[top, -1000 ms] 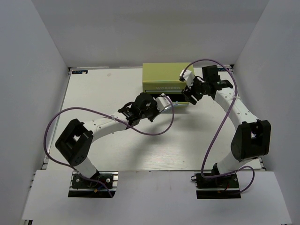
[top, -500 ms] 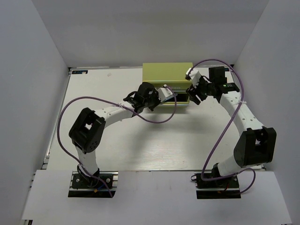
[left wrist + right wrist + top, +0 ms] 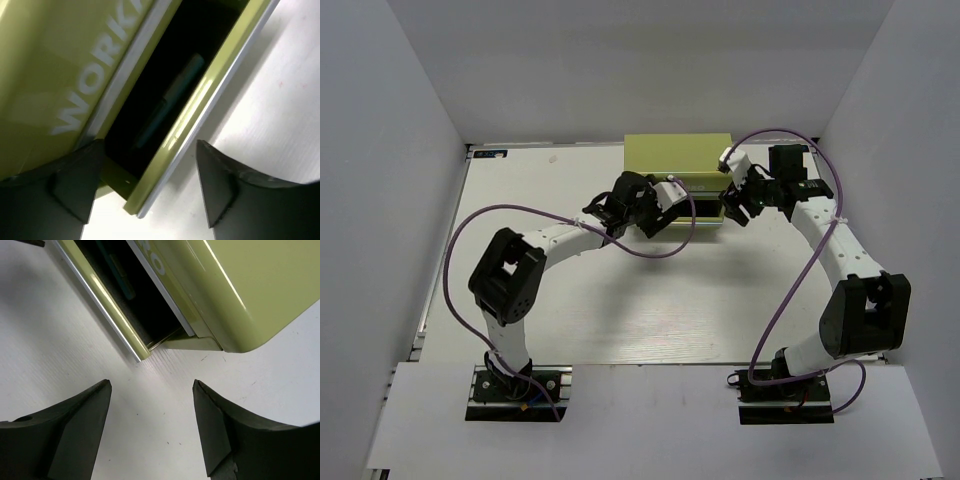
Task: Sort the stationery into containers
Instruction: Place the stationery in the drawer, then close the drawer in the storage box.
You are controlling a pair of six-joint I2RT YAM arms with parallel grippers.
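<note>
White table (image 3: 620, 300): green chest (image 3: 675, 155) at far edge, its drawer (image 3: 200, 100) pulled open, teal pen (image 3: 172, 97) lying inside. Left gripper (image 3: 147, 165) over drawer front, fingers apart, empty. Right gripper (image 3: 151, 387) beside chest corner, fingers apart, empty. Other pens unseen; drawer probably left to close.

1. Left wrist cam: the chest (image 3: 35, 100) runs off the top and left edges, so its lettering (image 3: 95, 70) gets chopped partway through the letter after "WORK".
2. The open drawer (image 3: 200, 105) is super dark. One teal pen (image 3: 172, 97) shows, with its lower end lost in shadow.
3. Top cam: the left gripper (image 3: 685, 203) partly covers the drawer, and it's too small to pick out pens.
4. Right wrist cam: the top edge crops the drawer.
</note>
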